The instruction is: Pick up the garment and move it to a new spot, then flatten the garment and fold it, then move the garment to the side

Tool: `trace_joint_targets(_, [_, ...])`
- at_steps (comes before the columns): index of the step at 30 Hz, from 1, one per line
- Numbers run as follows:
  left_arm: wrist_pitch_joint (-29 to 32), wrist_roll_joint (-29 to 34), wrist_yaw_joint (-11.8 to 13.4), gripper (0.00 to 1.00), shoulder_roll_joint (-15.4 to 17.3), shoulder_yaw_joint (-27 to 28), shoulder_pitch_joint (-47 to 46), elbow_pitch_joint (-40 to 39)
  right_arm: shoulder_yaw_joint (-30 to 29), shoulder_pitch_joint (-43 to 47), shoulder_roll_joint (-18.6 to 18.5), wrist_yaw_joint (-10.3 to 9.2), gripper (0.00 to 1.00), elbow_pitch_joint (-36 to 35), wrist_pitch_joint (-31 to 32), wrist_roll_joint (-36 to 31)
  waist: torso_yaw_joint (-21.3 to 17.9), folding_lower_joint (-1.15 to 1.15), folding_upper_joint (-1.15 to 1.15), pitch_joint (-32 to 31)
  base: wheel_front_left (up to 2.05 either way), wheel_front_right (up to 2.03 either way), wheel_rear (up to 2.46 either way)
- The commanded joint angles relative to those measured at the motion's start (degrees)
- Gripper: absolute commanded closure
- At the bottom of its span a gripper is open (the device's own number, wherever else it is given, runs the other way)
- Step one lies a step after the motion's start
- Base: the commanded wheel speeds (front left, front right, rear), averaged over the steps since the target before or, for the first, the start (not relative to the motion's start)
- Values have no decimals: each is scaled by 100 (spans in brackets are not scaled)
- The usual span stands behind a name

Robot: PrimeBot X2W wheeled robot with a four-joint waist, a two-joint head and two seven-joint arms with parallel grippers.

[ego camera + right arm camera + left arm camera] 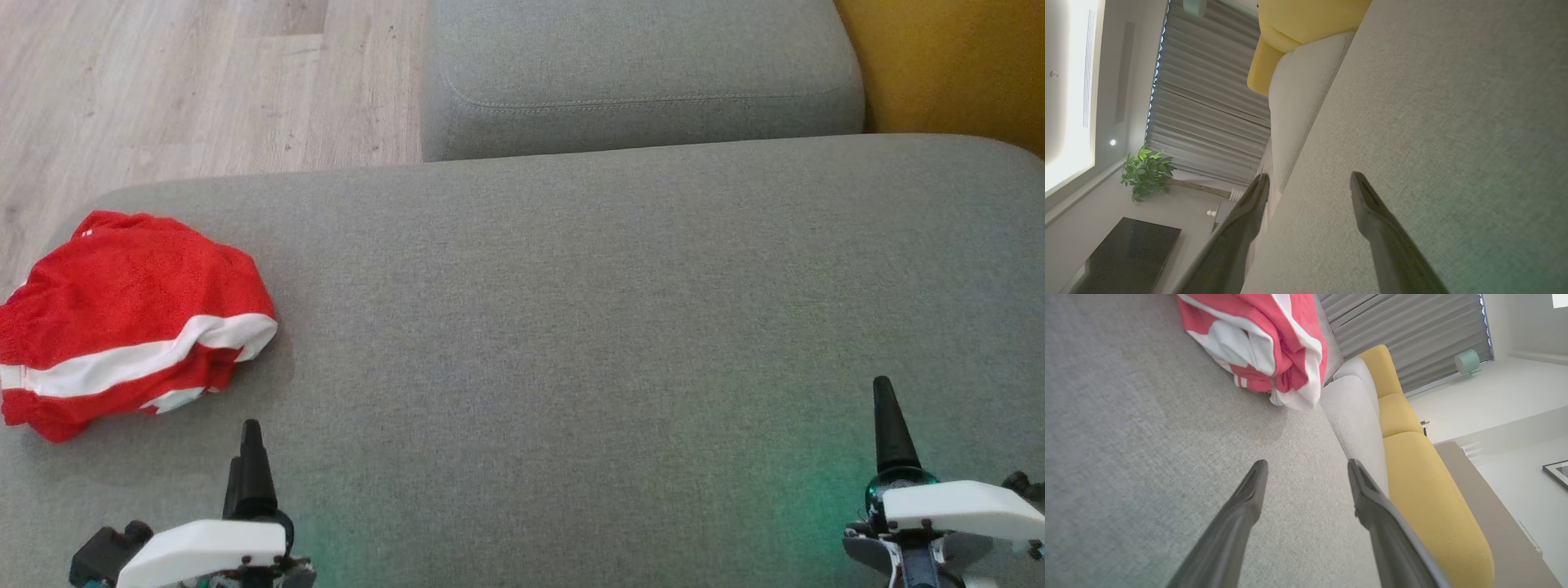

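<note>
Red-and-white garment lies bunched on the grey sofa cushion just ahead and left of your left pincer, jaws wide and empty, while your right pincer, equally wide, sits well apart.

A wide grey upholstered seat is lying in front, and a second grey cushion is standing behind it. Pale wooden floor is showing at the left. Yellow cushions are sitting near grey pleated curtains. A green plant is standing by a dark TV screen, and a ceiling panel is glowing.
</note>
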Motion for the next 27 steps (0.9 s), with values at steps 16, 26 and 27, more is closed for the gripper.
trace_joint_targets(16, [-329, 1185, 276, 0, 49, -248, -101, -405, 311, -124, -49, -2, 0, -358, -327, -1348, 29, 0, 0, -91, 0, 0, 0])
trace_joint_targets(26, [-497, 1943, 418, 0, 52, -410, -69, -450, 425, -123, -54, -2, 0, -512, -496, -2146, 28, 0, 0, -113, 0, 0, 0])
trace_joint_targets(27, [-514, 2018, 434, 0, 52, -428, -69, -452, 435, -123, -55, -2, 0, -523, -513, -2226, 27, 0, 0, -116, 0, 0, 0])
